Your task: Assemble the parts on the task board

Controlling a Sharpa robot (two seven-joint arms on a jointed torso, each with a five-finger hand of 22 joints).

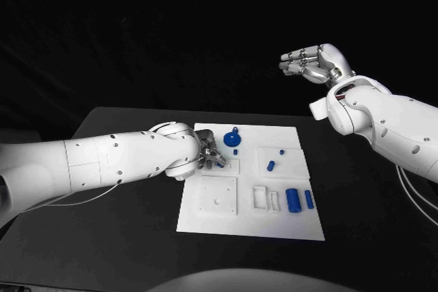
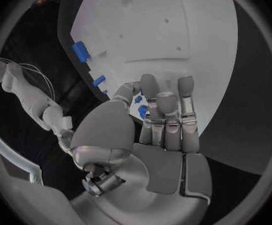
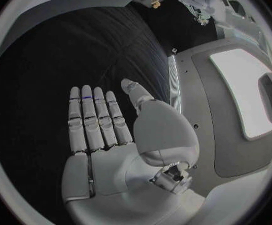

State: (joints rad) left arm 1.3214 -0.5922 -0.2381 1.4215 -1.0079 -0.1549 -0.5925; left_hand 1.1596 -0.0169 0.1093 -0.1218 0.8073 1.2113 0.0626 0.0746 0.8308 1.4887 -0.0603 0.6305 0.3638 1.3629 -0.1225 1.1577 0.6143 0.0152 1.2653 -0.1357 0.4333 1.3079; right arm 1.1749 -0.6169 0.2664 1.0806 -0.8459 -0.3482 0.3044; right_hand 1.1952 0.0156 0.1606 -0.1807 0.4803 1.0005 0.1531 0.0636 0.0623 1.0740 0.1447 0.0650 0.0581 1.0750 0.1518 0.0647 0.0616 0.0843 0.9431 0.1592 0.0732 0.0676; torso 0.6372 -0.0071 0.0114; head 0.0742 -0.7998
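Observation:
The white task board [image 1: 274, 225] lies in the middle of the table. My left hand [image 1: 206, 154] reaches over its far-left part, and a small blue part [image 2: 141, 110] sits pinched between the thumb and a finger, low over the board [image 2: 173, 30]; the same blue part [image 1: 220, 165] peeks out at the fingertips. A round blue part with a handle [image 1: 233, 139] lies just beyond that hand. Small blue pegs [image 1: 270, 166] lie mid-board, and a blue cylinder [image 1: 293, 200] with a thin blue bar [image 1: 309, 199] lies near the front right. My right hand [image 1: 315, 63] hangs high beyond the table, fingers partly bent, holding nothing.
A square raised block [image 1: 219, 196] and a slotted white block [image 1: 262, 198] stand on the board's front half. Black table top [image 1: 119, 241] surrounds the board on all sides. Cables [image 1: 415, 187] trail under my right arm.

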